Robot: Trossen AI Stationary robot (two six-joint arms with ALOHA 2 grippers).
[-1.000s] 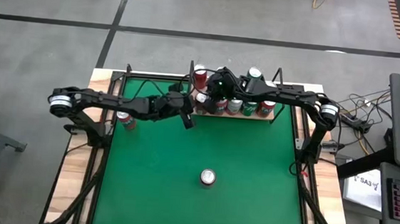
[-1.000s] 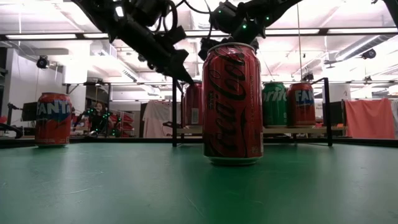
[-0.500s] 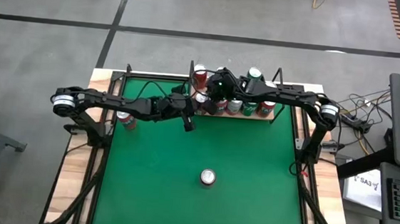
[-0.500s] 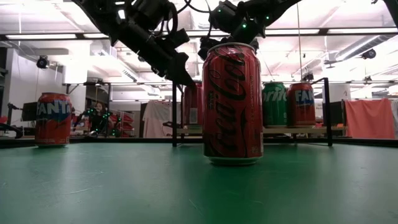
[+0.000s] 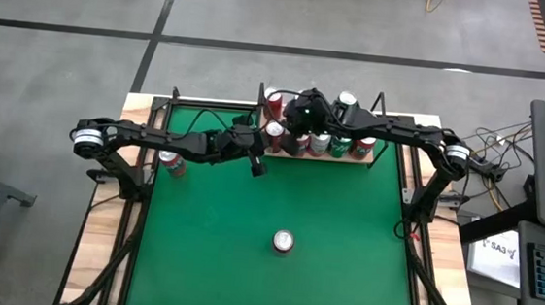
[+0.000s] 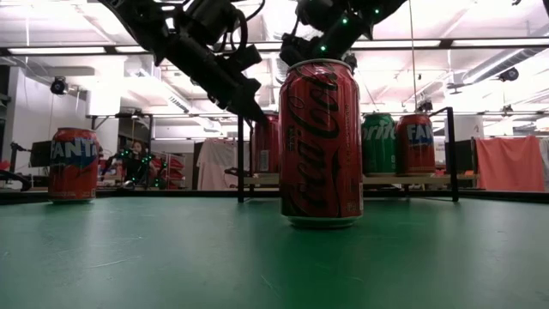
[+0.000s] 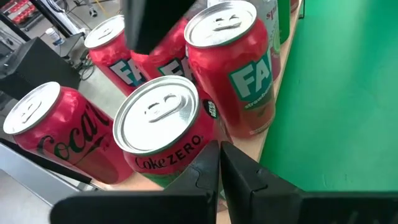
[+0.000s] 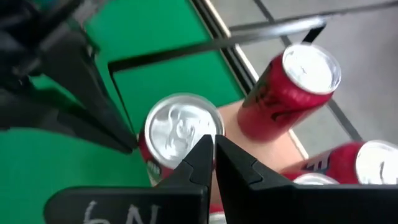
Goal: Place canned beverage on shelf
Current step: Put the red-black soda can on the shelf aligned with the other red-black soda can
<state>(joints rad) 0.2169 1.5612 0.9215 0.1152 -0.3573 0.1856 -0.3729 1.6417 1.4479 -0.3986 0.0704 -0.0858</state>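
Note:
The tan shelf (image 5: 358, 161) with black uprights stands at the table's far edge and holds several cans. A Coke Zero can (image 7: 163, 127) stands upright at the shelf's left front corner and also shows in the right wrist view (image 8: 180, 134). My left gripper (image 7: 219, 149) is shut, its tips at this can's side nearest the table's front; it also shows in the high view (image 5: 256, 164). My right gripper (image 8: 213, 142) is shut and hovers above the same can. A red Coca-Cola can (image 5: 283, 241) stands upright on the green felt mid-table. My left gripper's shut fingertips (image 7: 211, 155) stand high by the Coke Zero can's side, coming slanting from the table's left and near side. I cannot tell whether they touch it. The can stands upright on the shelf board.
A Fanta can (image 5: 169, 163) stands on the felt near the left edge. Fanta and Sprite cans (image 6: 396, 144) fill the shelf's right part. Black rails run along the table's sides. The felt in front of the shelf is open apart from the centre can.
My right gripper has risen a little. My left gripper has stayed by the shelf's left front corner, fingers shut.

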